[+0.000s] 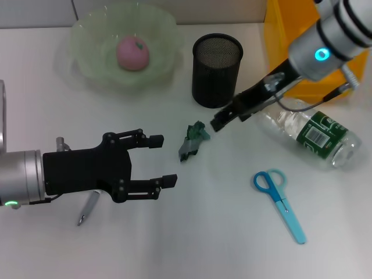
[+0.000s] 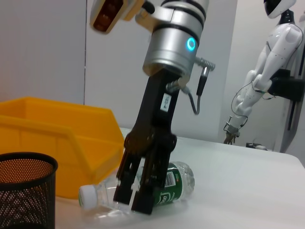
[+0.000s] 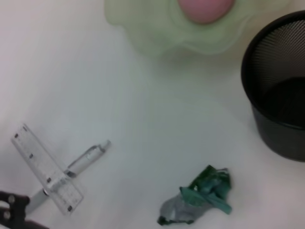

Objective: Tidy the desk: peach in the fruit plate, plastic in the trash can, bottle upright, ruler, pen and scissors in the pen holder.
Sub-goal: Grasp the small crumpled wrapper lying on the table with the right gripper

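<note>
Nearest, left gripper (image 1: 165, 160) low over the white desk (image 1: 192, 238), fingers spread wide and holding nothing, well to the left of the black mesh pen holder (image 1: 217, 70) and nearer the robot. Partly hidden under that arm, the pen (image 1: 88, 209), crossed by the clear ruler (image 3: 46, 169) in the right wrist view. Blue scissors (image 1: 280, 203) flat on the desk, well in front of the pen holder and to its right. Crumpled green plastic (image 1: 192, 139) just in front of the pen holder, a little to its left. Right gripper (image 1: 217, 122) angled down close beside the plastic, just in front of the holder; fingers wide open, gripping nothing. Clear bottle (image 1: 311, 136) on its side, right of the holder. Yellow bin (image 1: 296, 40) farther right and behind. Pink peach (image 1: 133, 52) already in the pale green fruit plate (image 1: 87, 40), left of the holder.
</note>
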`<action>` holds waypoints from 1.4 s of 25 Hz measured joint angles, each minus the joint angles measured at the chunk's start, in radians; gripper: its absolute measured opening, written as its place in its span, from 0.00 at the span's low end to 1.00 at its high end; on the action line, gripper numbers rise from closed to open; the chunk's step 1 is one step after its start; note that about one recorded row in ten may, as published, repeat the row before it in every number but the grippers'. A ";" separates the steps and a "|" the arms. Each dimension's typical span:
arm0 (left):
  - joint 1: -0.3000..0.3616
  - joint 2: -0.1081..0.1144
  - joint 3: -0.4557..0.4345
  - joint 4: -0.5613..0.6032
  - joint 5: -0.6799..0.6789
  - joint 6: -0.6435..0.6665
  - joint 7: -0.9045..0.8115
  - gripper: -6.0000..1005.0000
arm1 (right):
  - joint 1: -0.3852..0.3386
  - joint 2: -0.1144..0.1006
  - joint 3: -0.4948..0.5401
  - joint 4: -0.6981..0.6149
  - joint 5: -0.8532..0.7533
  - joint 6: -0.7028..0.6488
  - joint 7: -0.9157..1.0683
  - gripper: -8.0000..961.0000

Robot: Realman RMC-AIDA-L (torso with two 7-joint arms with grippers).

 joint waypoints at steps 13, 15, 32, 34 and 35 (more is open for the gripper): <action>-0.003 -0.001 0.000 0.001 0.000 -0.013 0.000 0.80 | -0.003 0.002 -0.079 0.168 0.119 0.209 -0.003 0.83; -0.004 -0.001 0.000 0.002 0.000 -0.013 0.000 0.80 | -0.005 0.002 -0.093 0.170 0.136 0.218 -0.003 0.83; -0.008 -0.001 0.003 0.000 0.000 -0.037 0.005 0.80 | 0.000 0.005 -0.146 0.276 0.246 0.355 -0.024 0.82; -0.008 -0.001 0.003 -0.001 0.000 -0.037 0.008 0.80 | -0.002 0.005 -0.159 0.281 0.270 0.363 -0.031 0.82; -0.008 -0.001 0.003 -0.001 0.000 -0.037 0.010 0.80 | -0.004 0.005 -0.171 0.286 0.288 0.373 -0.036 0.82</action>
